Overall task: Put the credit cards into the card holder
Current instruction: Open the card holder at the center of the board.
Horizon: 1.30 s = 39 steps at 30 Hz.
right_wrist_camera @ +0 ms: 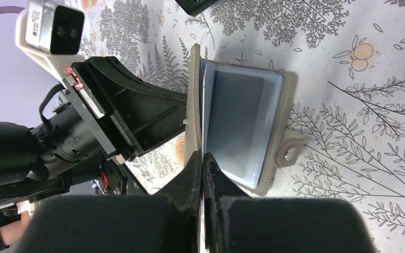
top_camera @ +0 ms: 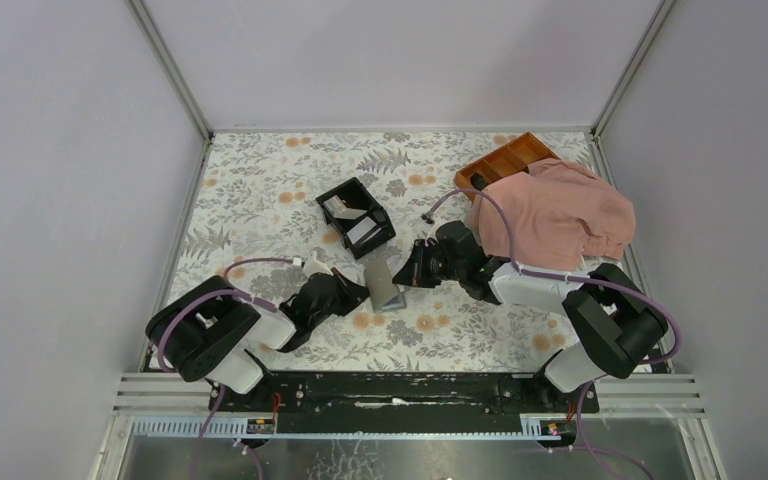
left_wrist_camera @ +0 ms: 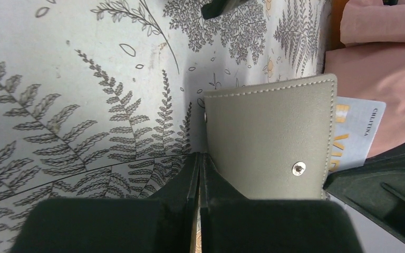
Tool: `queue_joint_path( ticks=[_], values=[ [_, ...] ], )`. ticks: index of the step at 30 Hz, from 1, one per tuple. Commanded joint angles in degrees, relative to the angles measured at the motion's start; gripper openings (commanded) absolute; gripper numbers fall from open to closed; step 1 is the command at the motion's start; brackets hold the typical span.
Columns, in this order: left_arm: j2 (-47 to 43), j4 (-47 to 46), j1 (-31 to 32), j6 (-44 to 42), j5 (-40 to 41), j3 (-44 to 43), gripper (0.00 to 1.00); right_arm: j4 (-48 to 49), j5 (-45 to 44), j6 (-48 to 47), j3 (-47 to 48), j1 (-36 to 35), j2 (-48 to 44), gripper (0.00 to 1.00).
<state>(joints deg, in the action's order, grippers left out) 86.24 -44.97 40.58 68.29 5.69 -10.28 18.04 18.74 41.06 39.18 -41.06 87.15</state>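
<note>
Holder (top_camera: 382, 283): stands half open mid-table (top_camera: 260, 190), between both grippers.
Left gripper (left_wrist_camera: 199, 163): closed, tips against the holder's outer flap, seemingly propping it.
Right gripper (right_wrist_camera: 202, 161): clamped on a card (left_wrist_camera: 356, 132) that sits partly behind the flap.
Done: apparently one card going in, not seated.
Left: two pale cards (top_camera: 363, 233) in the box (top_camera: 374, 207).
</note>
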Motion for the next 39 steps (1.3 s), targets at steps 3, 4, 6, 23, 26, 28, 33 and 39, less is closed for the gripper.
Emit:
queue_joint_path(
  ticks=[3,4,6,23,26,28,33,39],
  values=[
    [3.97,8.20,1.76,-2.99,-1.42,-0.12,0.00,5.81,1.05,1.98,-0.77,-1.34,-1.12,0.00],
    [4.23,7.96,1.90,-3.03,-1.54,-0.17,0.00,6.21,0.97,2.04,-0.96,-1.48,-1.11,0.00],
    [4.97,7.59,2.09,-3.08,-1.88,-0.41,0.00,6.47,0.60,1.97,-1.07,-1.90,-1.12,0.00],
    [14.25,-2.04,3.34,-2.95,-8.20,-2.34,0.00,1.09,-7.41,-2.02,1.30,-7.75,1.27,0.00],
    [16.32,-3.84,3.44,-2.86,-9.28,-2.66,0.00,-1.69,-10.25,-3.53,2.51,-8.81,1.88,0.00],
    [17.71,-5.02,3.56,-2.90,-10.05,-2.87,0.00,-3.17,-11.95,-4.30,2.97,-9.43,2.34,0.00],
    [21.57,-8.28,3.68,-3.21,-12.58,-3.89,0.00,-7.07,-16.84,-6.60,5.15,-11.65,4.41,0.00],
    [21.98,-7.58,3.72,-3.99,-12.20,-2.82,0.00,-11.75,-22.16,-8.64,6.96,-13.46,7.64,0.00]
  ],
)
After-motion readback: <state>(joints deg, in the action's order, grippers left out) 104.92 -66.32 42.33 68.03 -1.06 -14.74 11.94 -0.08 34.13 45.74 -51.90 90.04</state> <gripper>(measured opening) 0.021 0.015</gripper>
